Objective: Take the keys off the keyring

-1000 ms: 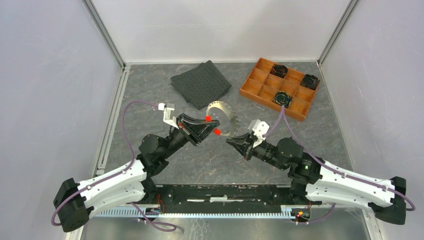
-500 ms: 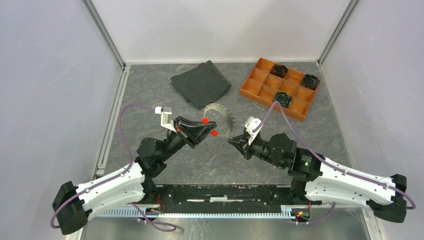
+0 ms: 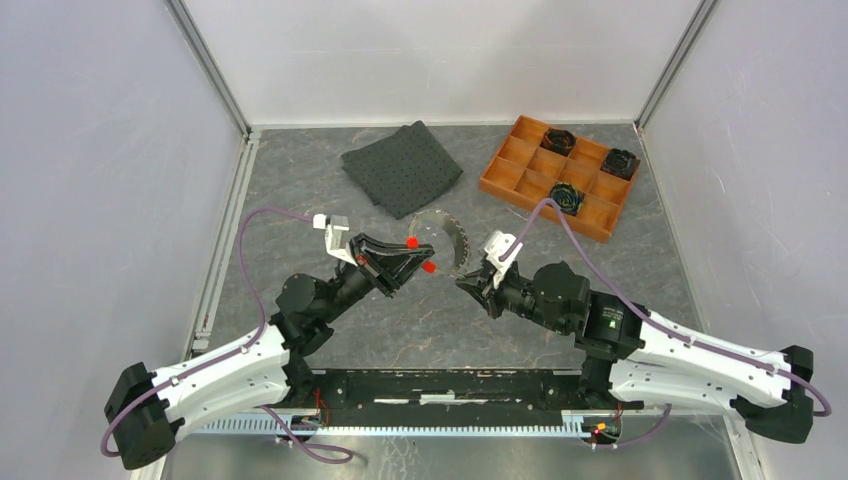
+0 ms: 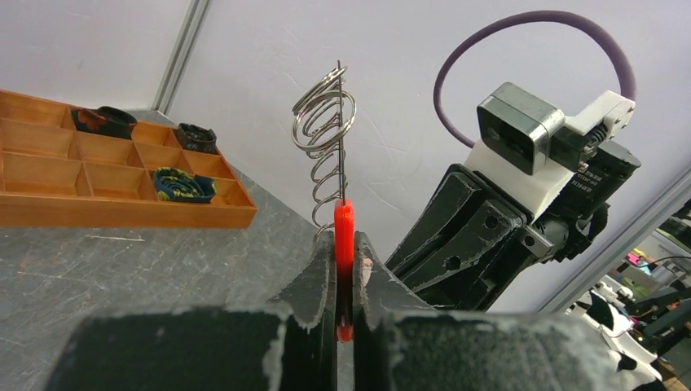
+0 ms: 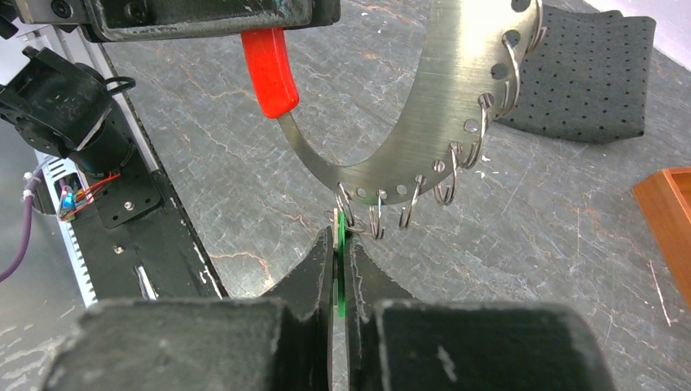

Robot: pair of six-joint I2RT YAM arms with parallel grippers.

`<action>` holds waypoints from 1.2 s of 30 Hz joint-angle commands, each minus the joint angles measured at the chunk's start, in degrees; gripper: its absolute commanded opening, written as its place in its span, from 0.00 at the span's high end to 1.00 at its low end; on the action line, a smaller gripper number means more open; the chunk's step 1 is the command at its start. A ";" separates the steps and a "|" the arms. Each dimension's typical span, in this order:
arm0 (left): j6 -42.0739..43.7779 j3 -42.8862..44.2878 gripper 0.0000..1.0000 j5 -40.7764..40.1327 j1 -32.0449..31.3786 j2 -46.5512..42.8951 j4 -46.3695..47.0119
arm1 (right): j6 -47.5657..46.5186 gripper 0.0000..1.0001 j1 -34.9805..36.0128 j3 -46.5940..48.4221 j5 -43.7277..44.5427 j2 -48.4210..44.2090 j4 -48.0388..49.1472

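Observation:
A curved steel band point(image 3: 455, 235) with a red plastic handle hangs above the table between the arms. My left gripper point(image 3: 408, 262) is shut on the middle of the red handle point(image 4: 344, 228), which sticks out past the fingertips point(image 5: 270, 72). Several small wire rings point(image 5: 444, 183) hang from holes along the band's outer edge. The keyring point(image 5: 346, 218) nearest my right gripper point(image 5: 340, 236) carries a thin green key point(image 5: 339, 285). The right gripper is shut on that key just below the band. In the left wrist view the rings point(image 4: 326, 122) stack edge-on above my left gripper point(image 4: 344, 240).
An orange wooden compartment tray point(image 3: 548, 165) at the back right holds dark rolled-up cloth pieces point(image 3: 566, 197). A dark perforated cloth point(image 3: 402, 167) lies at the back centre. Grey walls enclose the table on three sides.
The band has shifted slightly left. The right gripper has turned a little. Both grippers stay shut.

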 commanded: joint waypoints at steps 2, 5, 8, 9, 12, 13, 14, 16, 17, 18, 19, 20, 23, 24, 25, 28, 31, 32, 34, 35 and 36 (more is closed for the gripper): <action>3.45 0.18 0.98 -1.09 -0.26 -0.04 1.03 | 0.30 0.99 0.29 3.18 0.08 0.50 -0.20; 3.88 0.26 0.98 -0.99 -0.26 0.14 0.61 | 0.33 0.99 0.23 3.77 -0.10 0.92 -0.94; 4.25 0.26 0.98 -0.96 -0.26 0.35 0.24 | 0.55 0.98 0.25 4.36 -0.38 1.20 -1.33; 4.42 0.33 0.98 -1.00 -0.26 0.50 0.12 | 0.63 0.98 0.24 4.56 -0.31 1.29 -1.53; 4.67 0.18 0.98 -1.14 -0.26 0.74 -0.18 | 0.98 0.98 0.27 5.16 0.52 1.50 -2.22; 4.72 0.10 0.98 -1.27 -0.26 0.85 -0.25 | 0.94 0.98 0.29 5.27 0.87 1.69 -2.47; 4.77 0.01 0.98 -1.34 -0.26 0.90 -0.22 | 0.99 0.98 0.22 5.37 1.03 1.68 -2.58; 4.81 -0.09 0.98 -1.36 -0.26 1.12 -0.21 | 1.15 0.98 0.18 5.51 1.23 1.90 -2.75; 4.81 -0.09 0.98 -1.31 -0.26 1.23 -0.22 | 1.19 0.97 0.31 5.62 1.45 2.09 -2.91; 4.81 -0.09 0.98 -1.29 -0.26 1.32 -0.21 | 1.18 0.97 0.24 5.80 1.53 2.37 -3.12; 4.81 -0.07 0.98 -1.20 -0.26 1.43 -0.20 | 1.18 0.97 0.22 5.89 1.67 2.63 -3.28; 4.81 -0.01 0.98 -1.10 -0.25 1.47 -0.12 | 1.17 0.97 0.30 5.99 1.72 2.86 -3.45; 4.81 0.00 0.98 -0.73 -0.27 1.55 -0.17 | 1.38 0.97 0.25 6.22 2.28 3.45 -3.51; 4.81 -0.07 0.98 -0.73 -0.29 1.56 -0.21 | 1.49 0.97 0.23 6.32 2.48 3.61 -3.37; 4.77 -0.15 0.98 -0.70 -0.30 1.59 -0.21 | 1.52 0.97 0.25 6.35 2.76 3.70 -3.36; 4.49 -0.40 0.98 -0.84 -0.35 1.62 -0.02 | 1.70 0.98 0.21 6.52 3.55 3.97 -3.35; 3.74 -0.71 0.98 -2.14 -0.35 1.63 -0.17 | 1.70 0.99 0.21 5.94 4.10 2.90 -2.58; 3.23 -0.78 0.98 -2.92 -0.33 1.75 -0.47 | 1.64 0.99 0.24 5.68 4.04 2.38 -2.25; 2.09 -1.00 0.98 -4.27 -0.29 2.05 -0.98 | 1.40 0.99 0.30 5.02 3.42 1.14 -1.34; 1.67 -1.04 0.98 -6.01 -0.28 2.13 -1.36 | 1.31 0.99 0.24 4.74 3.01 0.76 -1.11; 1.28 -1.05 0.98 -6.93 -0.27 2.16 -1.64 | 1.30 0.99 0.31 4.53 2.82 0.41 -1.02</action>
